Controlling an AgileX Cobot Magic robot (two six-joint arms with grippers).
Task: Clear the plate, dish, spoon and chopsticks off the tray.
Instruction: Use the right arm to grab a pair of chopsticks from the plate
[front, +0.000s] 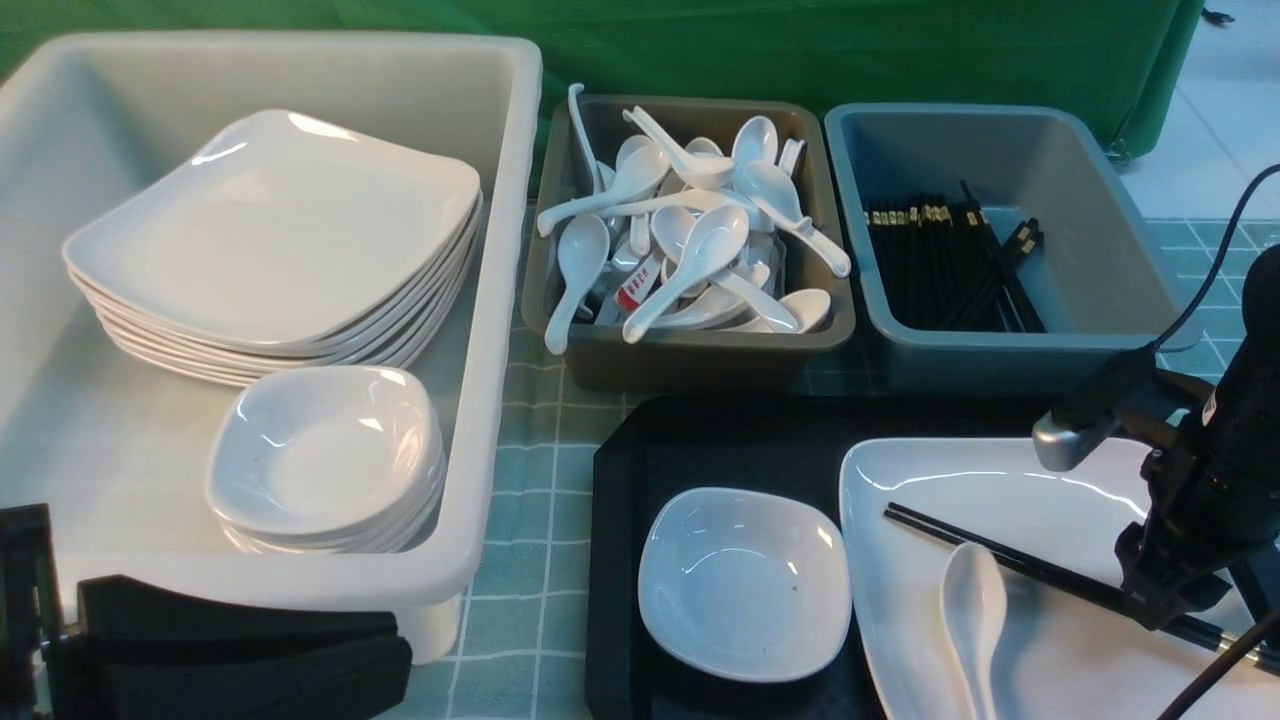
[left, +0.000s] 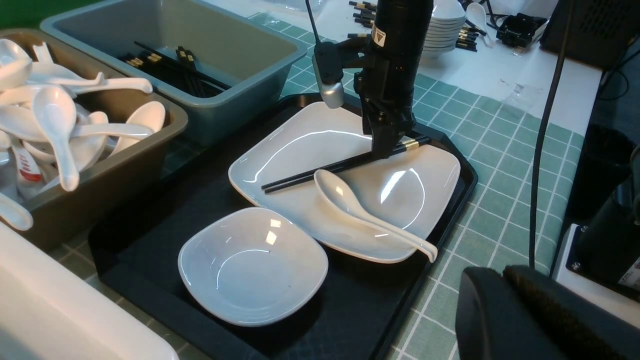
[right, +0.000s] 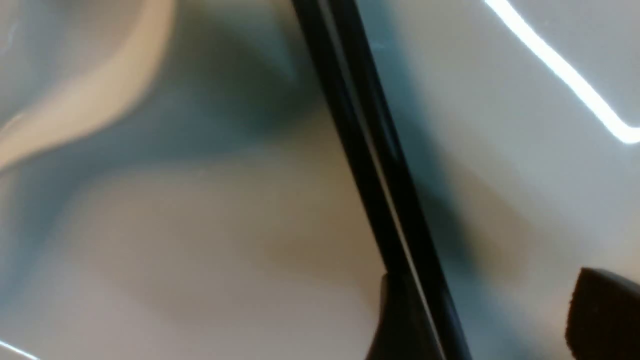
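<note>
Nearest the robot, at 7 o'clock, the left gripper (front: 395, 640) is held high, its opening impossible to judge. On the black tray (left: 165, 210) the small deep dish (left: 252, 265) sits at 9 o'clock. The wide glossy plate (left: 300, 135) at 3 o'clock carries the white spoon (left: 350, 200) and thin, gold-banded black chopsticks (left: 325, 170). The right gripper (left: 384, 150) straddles them, jaws parted, gripping nothing. Next, likely: pinch both sticks.

Black right arm (left: 400, 60), matching right claw (left: 384, 150), silver-tipped wrist camera (left: 331, 92), thin cable (left: 544, 125), white warning sticker (left: 378, 35)
</note>
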